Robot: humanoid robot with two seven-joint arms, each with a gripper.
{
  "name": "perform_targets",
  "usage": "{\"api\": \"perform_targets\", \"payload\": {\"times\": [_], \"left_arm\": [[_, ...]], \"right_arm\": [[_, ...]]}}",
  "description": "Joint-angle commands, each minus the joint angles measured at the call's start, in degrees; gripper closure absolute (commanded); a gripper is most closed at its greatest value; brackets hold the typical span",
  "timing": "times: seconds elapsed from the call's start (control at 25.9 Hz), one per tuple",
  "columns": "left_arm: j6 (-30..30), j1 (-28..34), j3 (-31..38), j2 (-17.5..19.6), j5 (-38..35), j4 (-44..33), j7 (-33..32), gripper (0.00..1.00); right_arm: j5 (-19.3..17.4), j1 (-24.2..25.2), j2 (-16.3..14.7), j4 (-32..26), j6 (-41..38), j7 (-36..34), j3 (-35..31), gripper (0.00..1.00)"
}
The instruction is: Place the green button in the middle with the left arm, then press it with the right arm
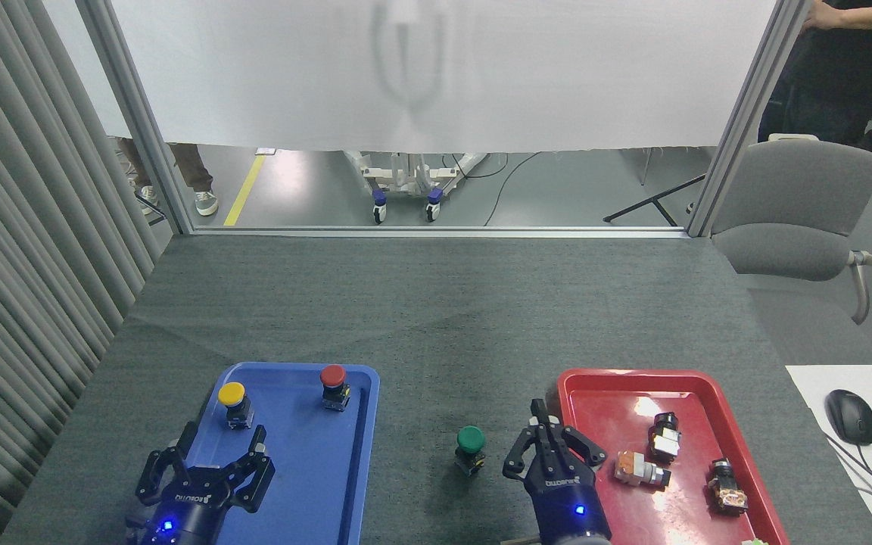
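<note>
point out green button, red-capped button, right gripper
green button (471, 438), head view, on its round green cap
red-capped button (332, 375), head view, on its red cap
right gripper (549, 433), head view, midway between its fingertips

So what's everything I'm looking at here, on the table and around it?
green button: 1, dark green cap, upright on the grey table between the trays
blue tray: 1, blue, near left
yellow button: 1, yellow cap, in the blue tray
red button: 1, red cap, in the blue tray
red tray: 1, red, near right
switch parts: 3, black, silver and orange, in the red tray
chair: 1, grey, beyond the table's right corner
mouse: 1, black, on a white desk, far right
person: 1, dark clothes, top right
left gripper: 1, black, jaws spread over the blue tray
right gripper: 1, black, beside the green button, not touching
</note>
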Motion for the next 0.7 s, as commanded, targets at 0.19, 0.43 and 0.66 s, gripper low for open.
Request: {"api": "perform_targets", "payload": {"times": [0.19,0.43,0.66], "left_arm": [[-0.37,0.17,0.86,-0.08,0.02,-1.24,-0.04,0.0],[-0.64,0.17,0.95,-0.08,0.11,-0.98,-0.13,0.0],[-0.55,0.26,0.95,-0.08,0.2,-0.98,-0.39,0.0]], "right_arm": [[0.04,4.41,-1.97,-3.95,0.09,-4.37,-7.81,0.0],[-0.23,7.14,-2.76,-5.09,0.09,-4.02,-9.22,0.0],[-5.32,8.19,-2.67,-6.23,0.09,-4.28,-9.31,0.0]]}}
